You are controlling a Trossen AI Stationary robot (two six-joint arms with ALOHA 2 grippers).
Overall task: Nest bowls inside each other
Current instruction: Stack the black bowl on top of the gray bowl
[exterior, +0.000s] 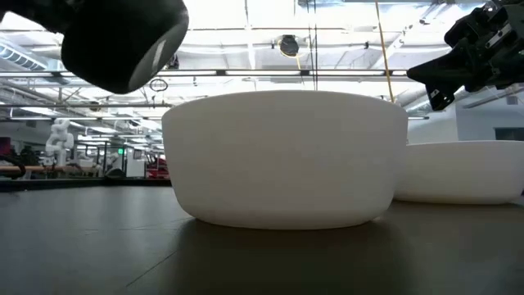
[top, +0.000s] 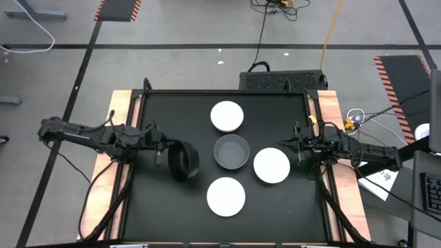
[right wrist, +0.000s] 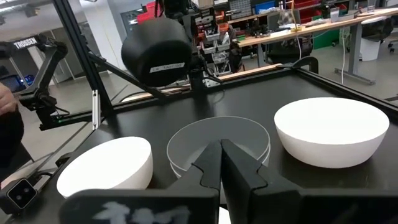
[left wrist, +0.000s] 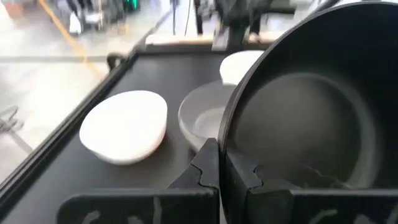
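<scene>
My left gripper point(top: 165, 153) holds the black bowl point(top: 183, 160) in the air over the table's left half, left of the grey bowl point(top: 231, 151). The low view shows the black bowl point(exterior: 123, 37) high above the tabletop. Three white bowls stand on their bases: one far point(top: 227, 116), one near point(top: 226, 196), one to the right point(top: 271, 165). Only one grey bowl shows. My right gripper point(top: 296, 146) is shut and hovers at the right white bowl's far right edge, touching nothing; its wrist view looks over the grey bowl point(right wrist: 217, 146). My left gripper point(left wrist: 225, 163) grips the black bowl's rim point(left wrist: 225, 134), one finger point(left wrist: 249, 177) inside the bowl and the other finger point(left wrist: 205, 168) outside. The fingers come roughly level from the table's left. The bowl is lifted clear and tipped on its side, base toward the table's right point(right wrist: 155, 50).
The black tabletop point(top: 158, 207) has raised black side rails point(top: 331, 110). The four standing bowls cluster at the middle, with bare mat on the near left and far left. A person's hand shows at the right wrist view's edge point(right wrist: 5, 99), beyond the table.
</scene>
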